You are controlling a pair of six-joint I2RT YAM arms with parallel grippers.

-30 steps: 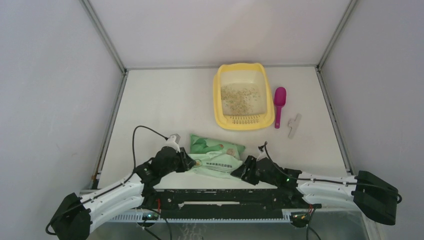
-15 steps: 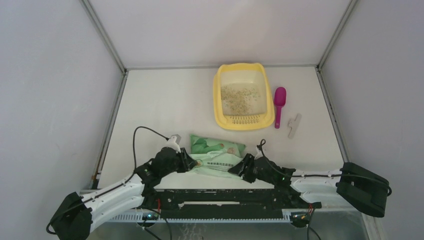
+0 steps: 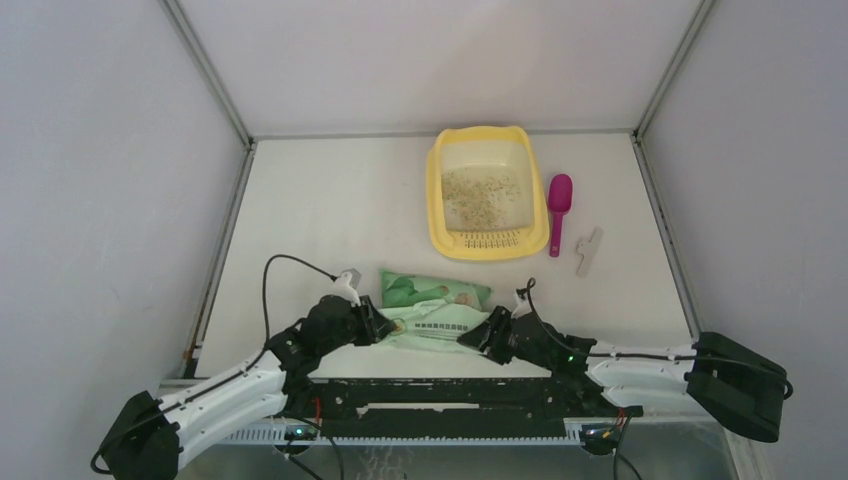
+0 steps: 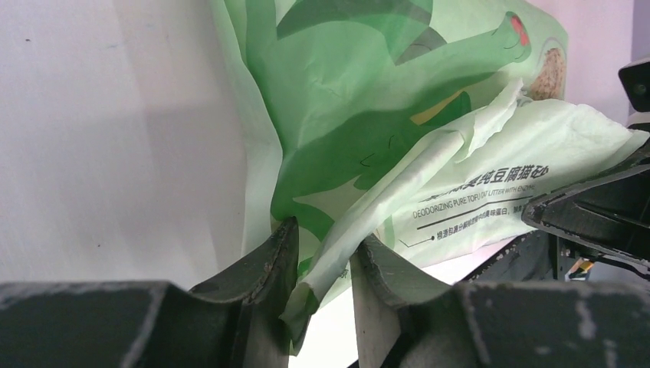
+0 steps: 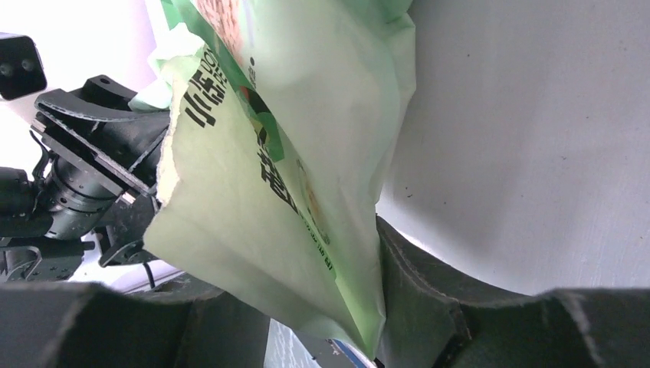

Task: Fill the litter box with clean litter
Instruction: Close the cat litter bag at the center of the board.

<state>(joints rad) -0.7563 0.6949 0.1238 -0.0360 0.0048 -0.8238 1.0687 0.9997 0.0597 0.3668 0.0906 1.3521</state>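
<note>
The yellow litter box (image 3: 487,240) stands at the far centre-right, with a thin speckled layer of clean litter (image 3: 482,192) on its floor. A light green printed bag (image 3: 435,305) lies flat near the arms. My left gripper (image 3: 378,325) is at the bag's left near corner; in the left wrist view (image 4: 322,239) its fingers stand part open around a folded edge of the bag (image 4: 429,130). My right gripper (image 3: 482,335) is at the bag's right near corner; in the right wrist view (image 5: 283,261) its jaws stand apart with the bag's corner (image 5: 306,153) between them, against the right finger (image 5: 414,284).
A magenta scoop (image 3: 558,210) lies just right of the litter box. A small grey clip (image 3: 588,250) lies right of the scoop. Grey walls close in the table on the left, right and back.
My right gripper has closed a little at the bag's right near corner. The left gripper has stayed at the bag's left corner.
</note>
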